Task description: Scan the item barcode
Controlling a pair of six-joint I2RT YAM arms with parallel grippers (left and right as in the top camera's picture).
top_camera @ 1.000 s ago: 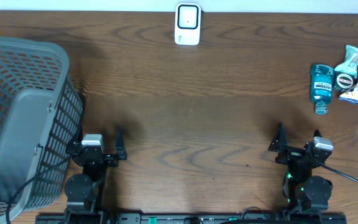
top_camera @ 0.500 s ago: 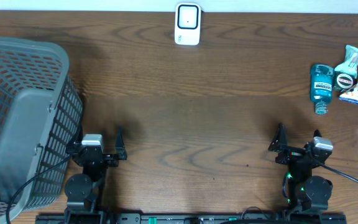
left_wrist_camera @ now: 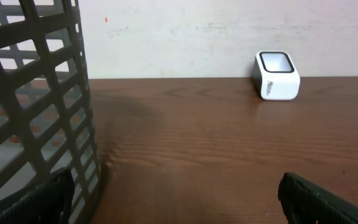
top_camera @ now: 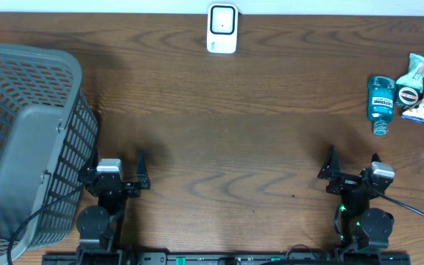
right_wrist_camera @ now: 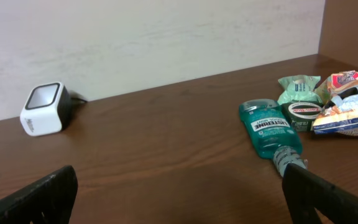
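Overhead view: my left jaws and right jaws sit wide open, empty. The mouthwash bottle (top_camera: pixel 380 103) lies far right on the bench (top_camera: pixel 256 132), likely for my right arm; the scanner (top_camera: pixel 222 28) stands centred, probably serving both arms.

The tabletop (top_camera: pixel 256 110) is dark grained wood, smooth and faintly sheened. Matt grey plastic basket (top_camera: pixel 28 147) — glossy white plastic scanner (top_camera: pixel 222 28) — shiny teal plastic mouthwash bottle (top_camera: pixel 380 99).

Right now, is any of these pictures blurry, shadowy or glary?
Overhead: even light, sharp, a soft shadow beside the basket. Left wrist: its own fingers are dark and blurred up close. Right wrist: scanner and mouthwash bottle clear, no glare.
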